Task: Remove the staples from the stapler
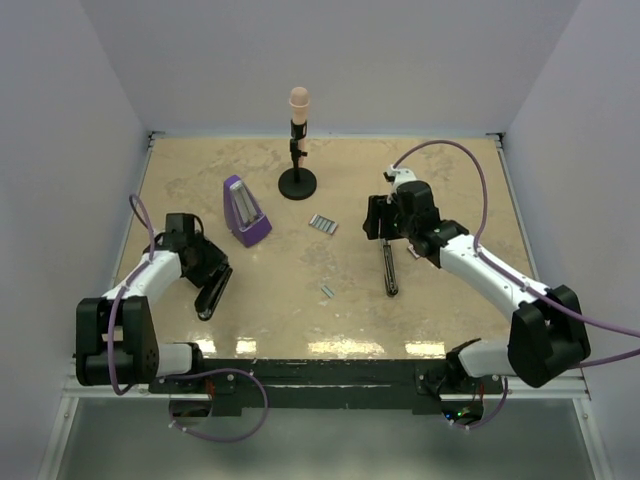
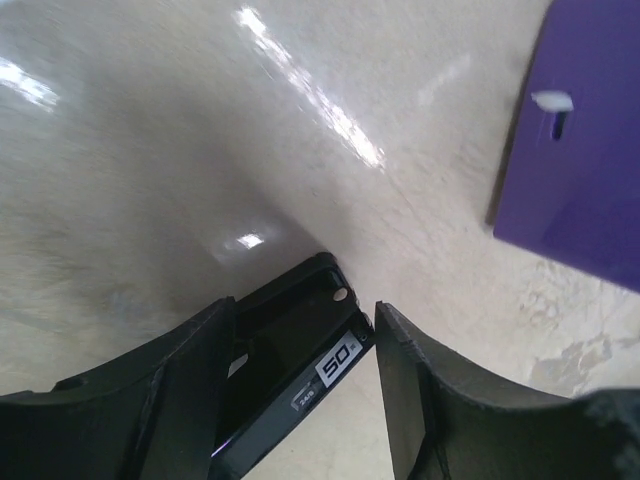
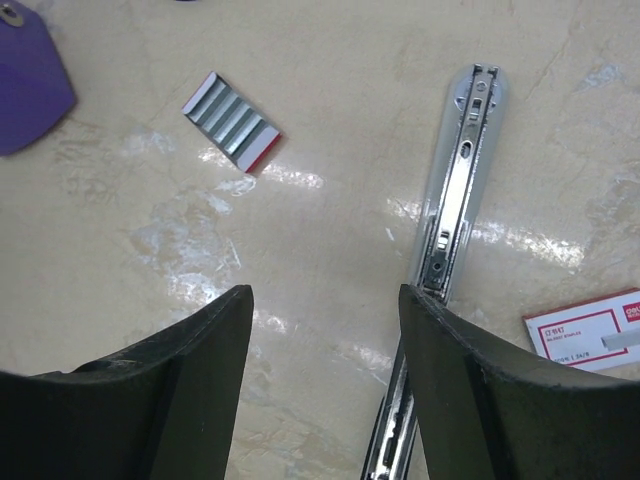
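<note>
The stapler (image 1: 389,272) is a long, very slim bar lying flat on the right half of the tabletop (image 1: 300,320), running near to far; its far end is covered in the overhead view; up close its top is a bright, open metal channel with a slot and a rounded end, darker toward the other end; the staples (image 3: 232,122) are a small flat silver-grey block of parallel ridges, edged white at one end and red at the other; they lie flat at a slant, left of the stapler and well apart from it.
</note>
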`<state>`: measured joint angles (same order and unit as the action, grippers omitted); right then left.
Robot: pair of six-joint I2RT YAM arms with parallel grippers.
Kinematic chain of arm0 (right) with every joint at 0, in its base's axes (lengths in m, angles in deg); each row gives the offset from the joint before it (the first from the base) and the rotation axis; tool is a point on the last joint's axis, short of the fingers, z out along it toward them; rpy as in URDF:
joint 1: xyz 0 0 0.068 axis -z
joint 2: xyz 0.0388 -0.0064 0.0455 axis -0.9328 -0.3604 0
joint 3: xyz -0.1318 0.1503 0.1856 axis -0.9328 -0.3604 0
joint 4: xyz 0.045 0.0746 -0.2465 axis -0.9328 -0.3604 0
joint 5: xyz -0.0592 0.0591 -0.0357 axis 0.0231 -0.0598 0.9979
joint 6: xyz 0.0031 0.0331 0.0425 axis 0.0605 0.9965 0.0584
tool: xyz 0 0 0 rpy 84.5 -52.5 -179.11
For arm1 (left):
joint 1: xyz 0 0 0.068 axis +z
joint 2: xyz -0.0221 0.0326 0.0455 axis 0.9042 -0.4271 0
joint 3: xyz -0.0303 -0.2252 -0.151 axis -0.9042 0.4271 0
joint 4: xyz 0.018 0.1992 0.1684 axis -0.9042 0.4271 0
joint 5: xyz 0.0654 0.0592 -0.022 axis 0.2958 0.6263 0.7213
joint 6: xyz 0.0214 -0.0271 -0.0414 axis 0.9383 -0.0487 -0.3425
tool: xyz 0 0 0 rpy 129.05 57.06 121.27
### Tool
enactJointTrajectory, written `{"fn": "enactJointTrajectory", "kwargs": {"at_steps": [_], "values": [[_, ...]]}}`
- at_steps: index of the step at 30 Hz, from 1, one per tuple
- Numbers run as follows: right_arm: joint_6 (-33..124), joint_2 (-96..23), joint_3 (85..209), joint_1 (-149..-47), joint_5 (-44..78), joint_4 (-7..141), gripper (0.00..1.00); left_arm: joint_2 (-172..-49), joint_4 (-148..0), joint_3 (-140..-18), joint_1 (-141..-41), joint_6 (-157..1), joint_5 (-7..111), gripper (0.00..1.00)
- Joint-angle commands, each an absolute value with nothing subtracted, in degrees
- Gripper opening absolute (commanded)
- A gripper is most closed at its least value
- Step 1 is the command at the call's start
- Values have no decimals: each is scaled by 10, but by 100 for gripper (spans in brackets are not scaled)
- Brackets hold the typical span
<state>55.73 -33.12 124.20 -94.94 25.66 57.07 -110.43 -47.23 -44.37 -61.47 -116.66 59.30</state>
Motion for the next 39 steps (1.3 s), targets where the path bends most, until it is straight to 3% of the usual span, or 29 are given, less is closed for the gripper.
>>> {"fn": "enactJointTrajectory", "kwargs": {"at_steps": [1,9,14,21,28,36,39], "values": [[540,-309,1235,-959,224,610,64,-1094,-501,-428,-644,-1151,524,62],[532,-297,1232,-1031,215,646,66,-1044,-607,-406,-723,-1106,430,64],[512,-299,1224,-1060,148,689,67,-1039,-663,-387,-732,-1103,323,66],[428,-334,1223,-1133,82,808,69,-1018,-468,-523,-705,-1075,512,69],[344,-424,1259,-1178,-21,903,70,-979,-403,-567,-553,-1088,589,69],[250,-558,1377,-1233,-44,850,72,-945,-393,-483,-479,-1131,626,69],[228,-608,1426,-1243,-73,834,77,-947,-390,-461,-434,-1119,614,68]]}}
